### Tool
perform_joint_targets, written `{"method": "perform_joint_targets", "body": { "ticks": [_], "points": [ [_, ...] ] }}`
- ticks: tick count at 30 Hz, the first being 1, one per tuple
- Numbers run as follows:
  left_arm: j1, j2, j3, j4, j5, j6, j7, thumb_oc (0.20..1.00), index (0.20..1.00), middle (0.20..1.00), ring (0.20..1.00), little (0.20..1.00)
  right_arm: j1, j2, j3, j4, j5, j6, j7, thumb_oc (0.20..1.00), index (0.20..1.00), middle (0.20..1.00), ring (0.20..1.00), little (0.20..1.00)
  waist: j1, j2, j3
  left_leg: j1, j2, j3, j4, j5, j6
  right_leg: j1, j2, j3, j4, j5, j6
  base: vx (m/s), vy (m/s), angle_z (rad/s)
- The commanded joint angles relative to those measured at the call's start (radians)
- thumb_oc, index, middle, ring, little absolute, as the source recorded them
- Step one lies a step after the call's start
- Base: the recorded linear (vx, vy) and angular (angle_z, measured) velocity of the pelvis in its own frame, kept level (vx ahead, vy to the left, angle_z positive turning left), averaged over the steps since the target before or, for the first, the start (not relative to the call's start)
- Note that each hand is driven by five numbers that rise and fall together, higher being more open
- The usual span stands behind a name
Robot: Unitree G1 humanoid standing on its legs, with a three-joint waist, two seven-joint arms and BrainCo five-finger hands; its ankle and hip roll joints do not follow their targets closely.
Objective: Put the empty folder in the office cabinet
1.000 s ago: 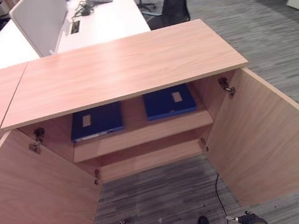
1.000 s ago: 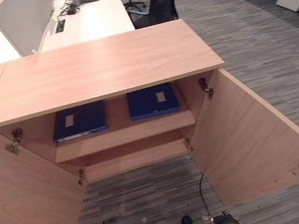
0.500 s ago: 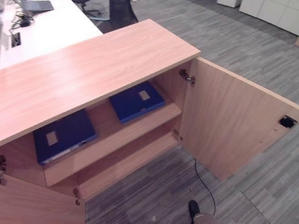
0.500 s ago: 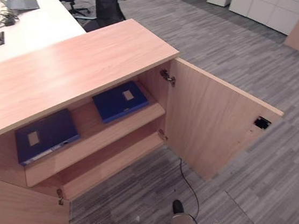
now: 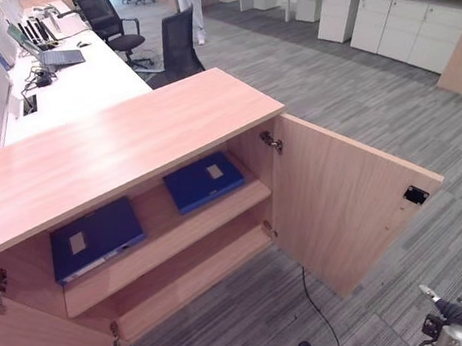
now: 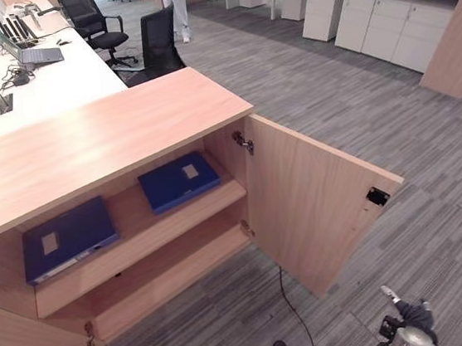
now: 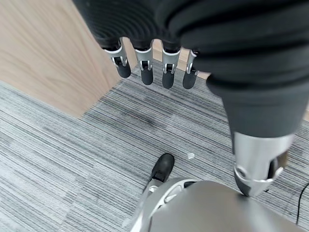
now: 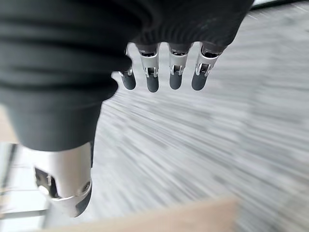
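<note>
Two blue folders (image 5: 95, 238) (image 5: 203, 180) lie flat on the upper shelf (image 5: 163, 239) of the open office cabinet (image 5: 119, 144), well away from both hands. Left hand (image 7: 154, 60) and right hand (image 8: 164, 72) hang with relaxed, straight fingers over the carpet (image 5: 428, 142), holding nothing.

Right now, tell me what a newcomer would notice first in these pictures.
The wooden cabinet stands with its right door swung wide open. Two blue folders lie flat on its upper shelf, one to the left, one to the right. Behind it stretches a white desk with a laptop.
</note>
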Motion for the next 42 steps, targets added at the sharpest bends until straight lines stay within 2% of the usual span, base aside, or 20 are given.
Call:
{"method": "perform_joint_targets", "body": {
  "ticks": [1, 2, 3, 6, 11, 15, 18, 29, 38, 41, 42],
  "points": [
    [-0.043, 0.046, 0.002, 0.044, 0.028, -0.004, 0.004, 1.000, 1.000, 1.000, 1.000, 1.000, -0.070, -0.062, -0.006, -0.046, -0.111, -0.031, -0.037, 1.000, 1.000, 1.000, 1.000, 1.000, -0.009, -0.018, 0.001, -0.031, -0.062, -0.098, 0.012, -0.107, 0.026, -0.042, 0.003, 0.010, 0.018, -0.057, 0.070, 0.00, 0.000, 0.00],
    [-0.044, 0.045, 0.003, 0.044, 0.028, -0.004, 0.004, 1.000, 1.000, 1.000, 1.000, 1.000, -0.070, -0.062, -0.006, -0.046, -0.111, -0.031, -0.037, 1.000, 1.000, 1.000, 1.000, 1.000, -0.009, -0.018, 0.002, -0.030, -0.062, -0.098, 0.012, -0.107, 0.025, -0.041, 0.003, 0.010, 0.018, -0.057, 0.070, 0.00, 0.000, 0.00],
    [-0.049, 0.047, -0.009, 0.043, 0.037, -0.006, -0.001, 1.000, 1.000, 1.000, 1.000, 1.000, -0.103, -0.103, 0.009, -0.081, -0.142, -0.030, -0.034, 1.000, 1.000, 1.000, 1.000, 1.000, -0.007, -0.016, 0.005, -0.031, -0.061, -0.096, 0.012, -0.105, 0.025, -0.044, 0.005, 0.009, 0.021, -0.058, 0.069, 0.00, 0.000, 0.00],
    [-0.054, 0.054, -0.023, 0.042, 0.050, -0.009, -0.009, 1.000, 1.000, 1.000, 1.000, 1.000, -0.152, -0.154, 0.037, -0.112, -0.168, -0.032, -0.023, 1.000, 1.000, 1.000, 1.000, 1.000, 0.000, -0.016, 0.007, -0.034, -0.061, -0.094, 0.012, -0.101, 0.024, -0.048, 0.005, 0.010, 0.023, -0.057, 0.067, -0.01, -0.004, -0.01],
    [-0.067, 0.014, -0.048, 0.038, 0.028, -0.006, -0.014, 1.000, 1.000, 1.000, 1.000, 1.000, -0.271, -0.270, 0.099, -0.107, -0.181, -0.028, 0.010, 1.000, 1.000, 1.000, 1.000, 1.000, 0.016, -0.016, 0.002, -0.041, -0.062, -0.093, 0.012, -0.094, 0.022, -0.053, 0.005, 0.008, 0.017, -0.053, 0.064, -0.01, -0.002, -0.02],
    [-0.059, 0.016, -0.049, 0.047, 0.030, -0.008, -0.017, 1.000, 1.000, 1.000, 1.000, 1.000, -0.324, -0.315, 0.139, -0.135, -0.193, -0.031, 0.036, 1.000, 1.000, 1.000, 1.000, 1.000, 0.022, -0.016, 0.003, -0.042, -0.065, -0.092, 0.012, -0.092, 0.022, -0.055, 0.003, 0.007, 0.020, -0.051, 0.065, 0.00, 0.000, 0.00],
    [-0.054, 0.021, -0.058, 0.053, 0.034, -0.011, -0.025, 1.000, 1.000, 1.000, 1.000, 1.000, -0.409, -0.355, 0.213, -0.133, -0.183, -0.038, 0.083, 1.000, 1.000, 1.000, 1.000, 1.000, 0.034, -0.020, 0.005, -0.043, -0.067, -0.091, 0.012, -0.090, 0.021, -0.058, -0.002, 0.004, 0.023, -0.049, 0.066, 0.00, 0.000, 0.00],
    [-0.057, 0.027, -0.100, 0.049, 0.026, -0.021, -0.034, 1.000, 1.000, 1.000, 1.000, 1.000, -0.650, -0.373, 0.427, -0.016, -0.087, -0.035, 0.195, 1.000, 1.000, 1.000, 1.000, 1.000, 0.062, -0.032, -0.002, -0.047, -0.063, -0.081, 0.012, -0.086, 0.010, -0.056, -0.003, -0.014, 0.003, -0.042, 0.069, 0.00, 0.000, 0.00],
    [-0.013, 0.002, -0.129, 0.037, 0.019, -0.030, -0.038, 1.000, 1.000, 1.000, 1.000, 1.000, -0.719, -0.294, 0.566, 0.048, -0.027, 0.011, 0.308, 1.000, 1.000, 1.000, 1.000, 1.000, 0.089, -0.043, 0.013, -0.055, -0.063, -0.086, 0.012, -0.080, 0.008, -0.058, -0.006, -0.025, 0.001, -0.039, 0.066, -0.01, 0.000, 0.01],
    [-0.011, 0.000, -0.136, 0.035, 0.021, -0.032, -0.042, 1.000, 1.000, 1.000, 1.000, 1.000, -0.715, -0.258, 0.585, 0.098, -0.036, 0.028, 0.330, 1.000, 1.000, 1.000, 1.000, 1.000, 0.094, -0.044, 0.017, -0.058, -0.063, -0.089, 0.012, -0.079, 0.007, -0.058, -0.007, -0.031, 0.001, -0.040, 0.064, -0.01, -0.002, 0.04],
    [-0.014, -0.001, -0.147, 0.034, 0.023, -0.031, -0.047, 1.000, 1.000, 1.000, 1.000, 1.000, -0.725, -0.223, 0.603, 0.190, -0.073, 0.052, 0.344, 1.000, 1.000, 1.000, 1.000, 1.000, 0.101, -0.046, 0.019, -0.059, -0.064, -0.091, 0.012, -0.077, 0.007, -0.057, -0.007, -0.035, 0.001, -0.041, 0.063, 0.00, -0.004, 0.05]
  ]
}}
